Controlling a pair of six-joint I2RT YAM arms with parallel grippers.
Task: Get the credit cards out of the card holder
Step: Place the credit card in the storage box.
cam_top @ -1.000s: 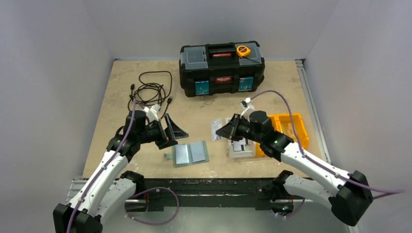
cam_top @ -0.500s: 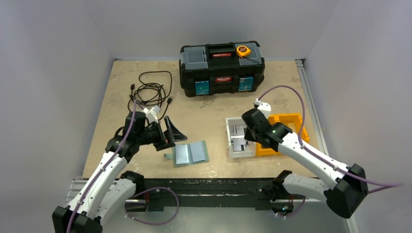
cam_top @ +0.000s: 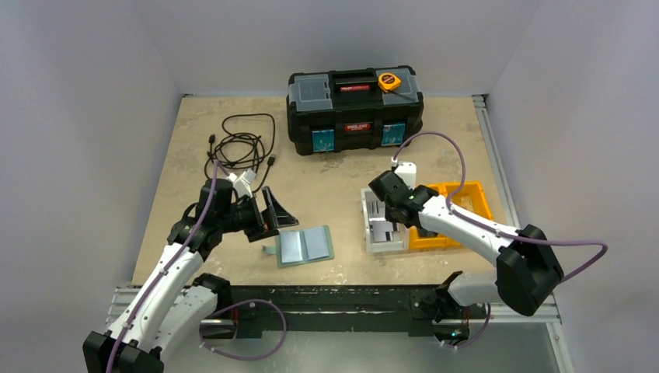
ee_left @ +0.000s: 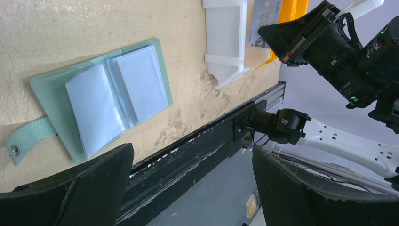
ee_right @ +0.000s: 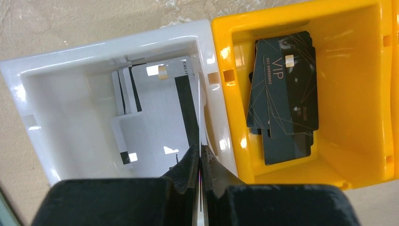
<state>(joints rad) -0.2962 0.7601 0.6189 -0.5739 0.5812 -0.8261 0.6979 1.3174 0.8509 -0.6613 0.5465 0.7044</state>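
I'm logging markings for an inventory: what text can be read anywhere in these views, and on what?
"VIP": on the top black card in the orange bin.
"NO A8888002", as best it reads: small print beside that, same card.
Red labels on the toolbox: too small to read.
Silver cards in the white bin: no legible print.

I hold the left black two-finger gripper [cam_top: 273,217] up above the table, jaws spread wide; the right black two-finger gripper [ee_right: 200,165] points down, pinching a thin card [ee_right: 200,117] edge-on.
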